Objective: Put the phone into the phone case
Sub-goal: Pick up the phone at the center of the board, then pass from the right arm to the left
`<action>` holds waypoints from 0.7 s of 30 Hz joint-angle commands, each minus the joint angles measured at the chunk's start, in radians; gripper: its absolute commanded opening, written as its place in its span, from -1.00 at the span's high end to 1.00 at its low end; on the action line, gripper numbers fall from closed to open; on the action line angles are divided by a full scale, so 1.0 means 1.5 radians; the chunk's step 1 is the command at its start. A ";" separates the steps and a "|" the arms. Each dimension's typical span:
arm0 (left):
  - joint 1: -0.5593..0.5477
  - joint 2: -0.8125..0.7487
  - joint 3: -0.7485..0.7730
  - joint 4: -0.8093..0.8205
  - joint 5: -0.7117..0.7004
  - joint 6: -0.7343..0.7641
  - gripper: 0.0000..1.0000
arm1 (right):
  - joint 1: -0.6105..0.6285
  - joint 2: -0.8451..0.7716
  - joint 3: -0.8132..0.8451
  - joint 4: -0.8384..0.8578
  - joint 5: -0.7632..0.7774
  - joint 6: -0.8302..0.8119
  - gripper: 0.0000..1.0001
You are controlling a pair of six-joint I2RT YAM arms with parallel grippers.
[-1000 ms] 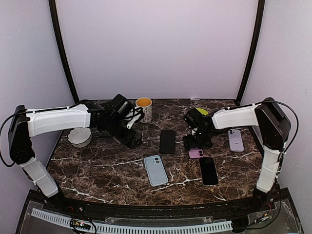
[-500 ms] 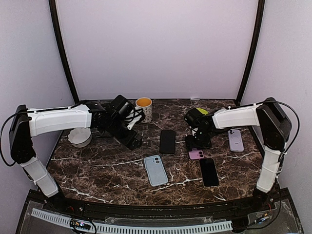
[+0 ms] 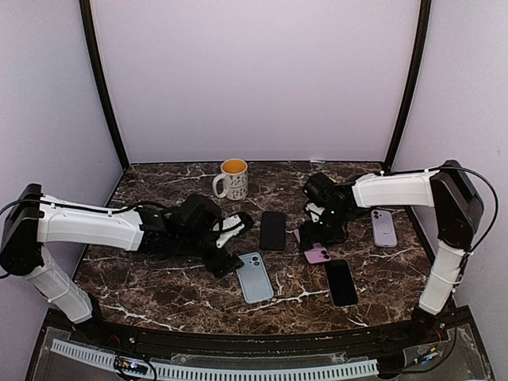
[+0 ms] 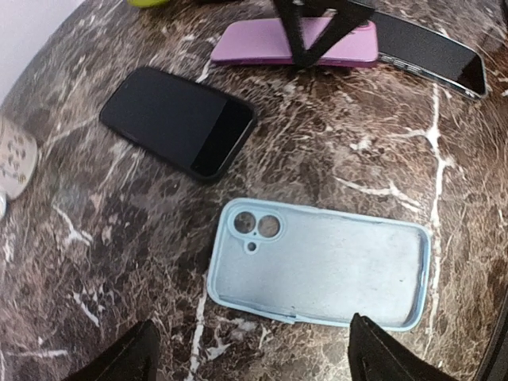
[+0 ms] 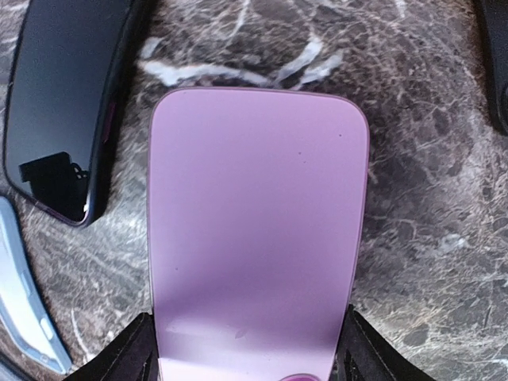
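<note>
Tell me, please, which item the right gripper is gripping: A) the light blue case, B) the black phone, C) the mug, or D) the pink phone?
D: in the right wrist view, the right gripper has a finger on each side of the pink phone.

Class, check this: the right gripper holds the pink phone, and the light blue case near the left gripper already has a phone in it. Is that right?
No. The light blue case near the left gripper is empty: the left wrist view shows its bare inside and camera cutouts. The right gripper does hold the pink phone.
</note>
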 commanded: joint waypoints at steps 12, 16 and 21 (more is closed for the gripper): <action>-0.153 0.216 -0.083 0.719 -0.166 0.566 -0.70 | 0.047 -0.138 -0.092 0.002 -0.163 -0.030 0.13; -0.165 0.265 -0.062 0.715 -0.133 0.624 -0.68 | 0.066 -0.158 -0.100 -0.009 -0.185 -0.036 0.14; -0.165 0.256 -0.033 0.638 -0.078 0.565 -0.66 | 0.081 -0.175 -0.104 -0.018 -0.190 -0.043 0.17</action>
